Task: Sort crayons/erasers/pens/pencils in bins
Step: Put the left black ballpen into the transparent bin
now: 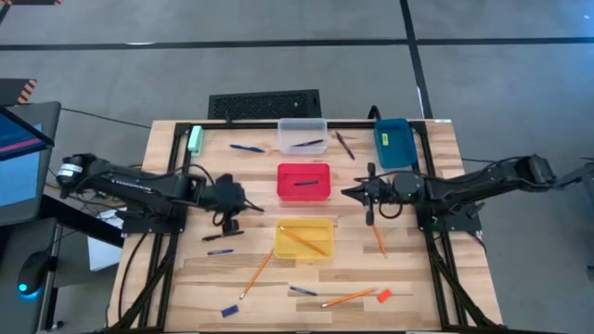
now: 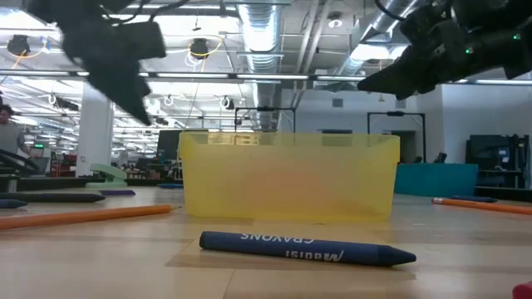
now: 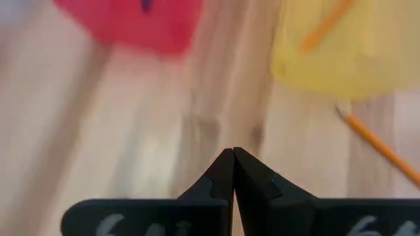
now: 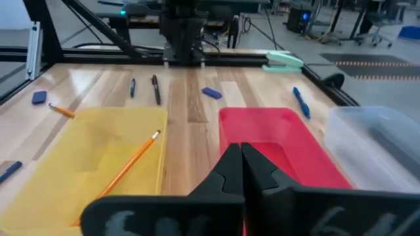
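Observation:
In the high view, four bins stand mid-table: clear, red, yellow and blue. A pencil lies in the yellow bin, and a dark pen lies in each of the red and clear bins. More pencils, pens, a blue crayon and an orange-red eraser lie flat on the wood. My left gripper hovers shut, left of the gap between the red and yellow bins. My right gripper hovers shut beside the red bin's right edge. Neither holds anything.
A pale green stapler lies at the far left corner. A black pen lies between the clear and blue bins, and a pencil lies right of the yellow bin. In the low view, a blue crayon lies near the table's front edge.

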